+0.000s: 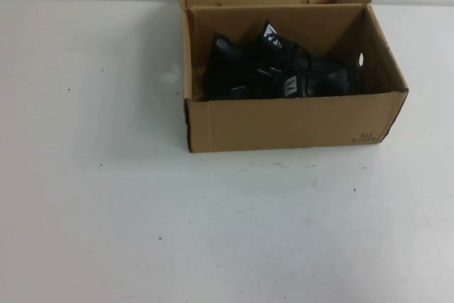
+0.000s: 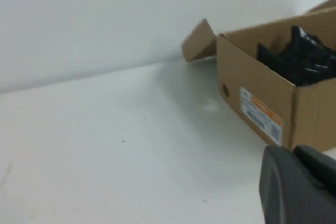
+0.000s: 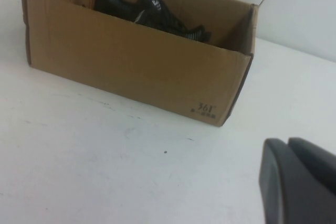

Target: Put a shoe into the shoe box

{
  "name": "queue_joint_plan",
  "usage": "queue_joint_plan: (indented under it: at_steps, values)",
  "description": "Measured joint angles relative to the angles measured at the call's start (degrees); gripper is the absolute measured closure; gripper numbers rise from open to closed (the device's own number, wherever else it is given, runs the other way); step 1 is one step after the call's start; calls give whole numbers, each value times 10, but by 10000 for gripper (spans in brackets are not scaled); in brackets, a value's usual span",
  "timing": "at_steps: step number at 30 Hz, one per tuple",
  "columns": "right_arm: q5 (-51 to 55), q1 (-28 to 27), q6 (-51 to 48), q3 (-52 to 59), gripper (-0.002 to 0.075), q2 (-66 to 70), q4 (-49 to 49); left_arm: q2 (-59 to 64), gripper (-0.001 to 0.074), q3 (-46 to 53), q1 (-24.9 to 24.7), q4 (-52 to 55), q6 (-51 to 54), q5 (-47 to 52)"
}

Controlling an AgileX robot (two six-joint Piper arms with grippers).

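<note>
Dark plastic of the left end effector (image 2: pixel 296 184) and right end effector (image 3: pixel 299 182) sits low over the counter (image 1: pixel 106 211), both grippers shut and empty—the shoe (image 1: pixel 284 69), soft, light knit, lies inside the shoe box (image 1: pixel 284 122)—best pinched at the stiffer heel collar.

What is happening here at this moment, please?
Nothing is being handled. The open shoe box stands on the white table, and black shoes already lie inside it. Both arms are pulled back: the left gripper and the right gripper each sit away from the box, holding nothing.
</note>
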Motion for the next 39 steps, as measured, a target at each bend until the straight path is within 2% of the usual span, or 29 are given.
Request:
queue_joint_plan:
  at_steps: [3, 7, 12, 17, 39]
  values:
    - [0, 0, 0, 0, 743, 0, 6, -41, 736, 56, 1, 61, -62, -62]
    - [0, 0, 0, 0, 743, 0, 13, -94, 736, 126, 16, 155, -216, -80]
    - [0, 0, 0, 0, 743, 0, 19, -137, 736, 209, 40, 172, -294, -69]
    - [0, 0, 0, 1, 743, 0, 21, -138, 736, 216, 45, 170, -308, 17]
    - [0, 0, 0, 1, 743, 0, 21, -140, 736, 216, 45, 168, -310, 21]
